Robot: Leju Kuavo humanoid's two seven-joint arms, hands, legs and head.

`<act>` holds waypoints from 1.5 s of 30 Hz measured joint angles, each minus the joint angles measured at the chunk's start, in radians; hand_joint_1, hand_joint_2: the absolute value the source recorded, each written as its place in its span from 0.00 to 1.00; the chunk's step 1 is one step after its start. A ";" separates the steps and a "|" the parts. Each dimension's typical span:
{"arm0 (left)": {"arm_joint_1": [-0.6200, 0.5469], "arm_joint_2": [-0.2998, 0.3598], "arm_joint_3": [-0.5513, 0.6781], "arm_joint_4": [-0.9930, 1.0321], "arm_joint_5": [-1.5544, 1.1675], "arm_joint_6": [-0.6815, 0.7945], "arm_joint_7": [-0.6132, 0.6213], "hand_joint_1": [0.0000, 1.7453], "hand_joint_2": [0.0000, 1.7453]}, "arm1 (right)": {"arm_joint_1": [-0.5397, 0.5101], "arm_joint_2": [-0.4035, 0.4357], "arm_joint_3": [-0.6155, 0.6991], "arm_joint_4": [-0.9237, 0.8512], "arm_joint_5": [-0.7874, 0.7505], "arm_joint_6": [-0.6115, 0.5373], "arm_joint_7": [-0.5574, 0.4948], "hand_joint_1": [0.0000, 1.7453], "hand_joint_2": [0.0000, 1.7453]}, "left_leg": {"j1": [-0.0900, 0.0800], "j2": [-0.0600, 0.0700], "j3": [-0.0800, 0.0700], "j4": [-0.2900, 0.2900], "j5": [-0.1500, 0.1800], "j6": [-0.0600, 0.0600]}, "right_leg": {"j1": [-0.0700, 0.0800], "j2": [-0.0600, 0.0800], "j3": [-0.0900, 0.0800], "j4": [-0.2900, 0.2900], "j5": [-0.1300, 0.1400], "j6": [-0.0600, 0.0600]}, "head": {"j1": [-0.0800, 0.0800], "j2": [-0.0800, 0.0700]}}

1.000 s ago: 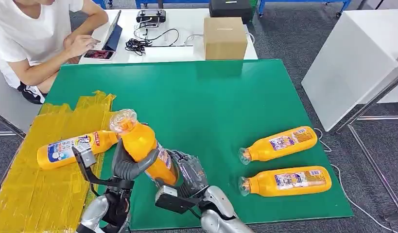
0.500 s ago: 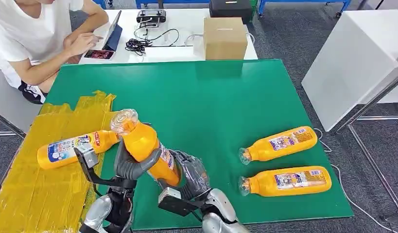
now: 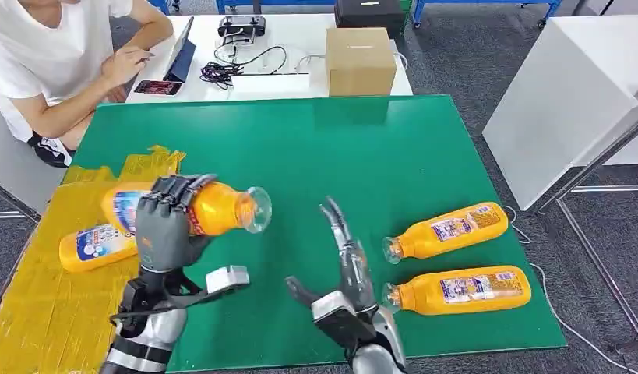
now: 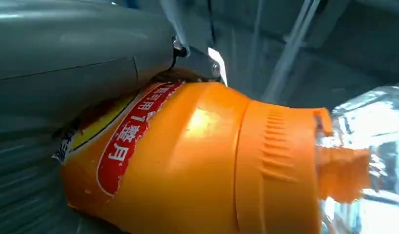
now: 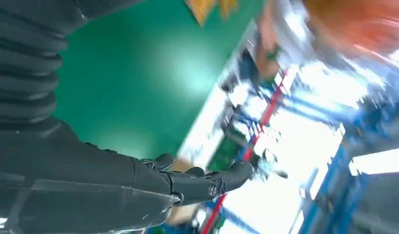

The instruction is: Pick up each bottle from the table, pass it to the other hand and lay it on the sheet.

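Orange bottle (image 3: 214,209) gripped in left hand (image 3: 163,226), held roughly level above the near-left tabletop (image 3: 339,148), clear cap pointing right; fingers wrapped over the label end. Left wrist view: thumb across the red-and-yellow label, bottle (image 4: 197,161) close to the lens

Right hand (image 3: 343,257) released, holding nothing, fingers straight and pointing far, hanging over the near-middle green surface. It sits apart from the held bottle and just left of the two lying bottles. Right wrist view is motion-blurred, but fingers (image 5: 207,183) look stretched out with nothing in them

Yellow sheet (image 3: 58,304) covers the left side of the tabletop. One bottle (image 3: 93,245) lies on it, partly hidden behind the left hand

Two more bottles lie on the green at near right, caps pointing left: far one (image 3: 448,230) slightly tilted, near one (image 3: 459,290) about level, near each other but not touching

Far side: white desk with cardboard box (image 3: 361,61), cables, tablet; person (image 3: 51,54) seated at far left
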State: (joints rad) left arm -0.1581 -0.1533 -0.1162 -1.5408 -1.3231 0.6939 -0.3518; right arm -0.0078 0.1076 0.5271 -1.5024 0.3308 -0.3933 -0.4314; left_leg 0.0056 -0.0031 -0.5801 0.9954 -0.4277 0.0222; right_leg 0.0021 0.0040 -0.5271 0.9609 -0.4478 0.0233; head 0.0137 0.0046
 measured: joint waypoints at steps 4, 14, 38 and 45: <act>-0.016 0.042 0.082 0.014 -0.242 0.000 0.194 1.00 1.00 | 0.031 -0.014 -0.053 -0.096 -0.020 0.001 -0.010 0.00 1.00 | 0.000 -0.001 0.000 0.000 0.001 0.000 | 0.000 -0.001 0.000 0.000 0.000 0.000 | 0.000 0.000; -0.205 0.276 -0.134 0.332 -0.247 -0.055 0.563 1.00 1.00 | 0.042 -0.024 -0.099 -0.151 -0.036 0.053 -0.011 0.00 1.00 | 0.002 -0.003 0.000 0.000 0.003 -0.002 | 0.001 -0.003 0.000 0.001 0.000 0.000 | 0.000 0.000; -0.494 0.274 -0.158 0.832 -0.080 -0.421 0.509 0.00 1.00 | 0.031 -0.003 -0.145 -0.167 0.013 0.107 0.029 0.00 1.00 | 0.002 -0.003 0.003 0.000 0.003 -0.002 | 0.000 -0.003 0.004 0.001 0.000 0.000 | 0.000 0.000; -0.530 0.263 -0.143 0.915 -0.048 -0.391 0.484 0.00 1.00 | 0.018 0.004 -0.144 -0.149 0.012 0.107 0.029 0.00 1.00 | 0.002 -0.004 0.004 0.000 0.003 -0.002 | 0.000 -0.003 0.006 0.001 0.000 0.000 | 0.000 0.000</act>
State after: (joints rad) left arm -0.6879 0.1095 -0.2590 -0.6256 -1.3714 0.3025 0.1324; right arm 0.0097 0.1118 0.3830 -1.6514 0.3426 -0.2865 -0.4025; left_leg 0.0072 -0.0069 -0.5758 0.9953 -0.4245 0.0205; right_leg 0.0025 0.0007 -0.5212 0.9623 -0.4474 0.0234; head 0.0137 0.0046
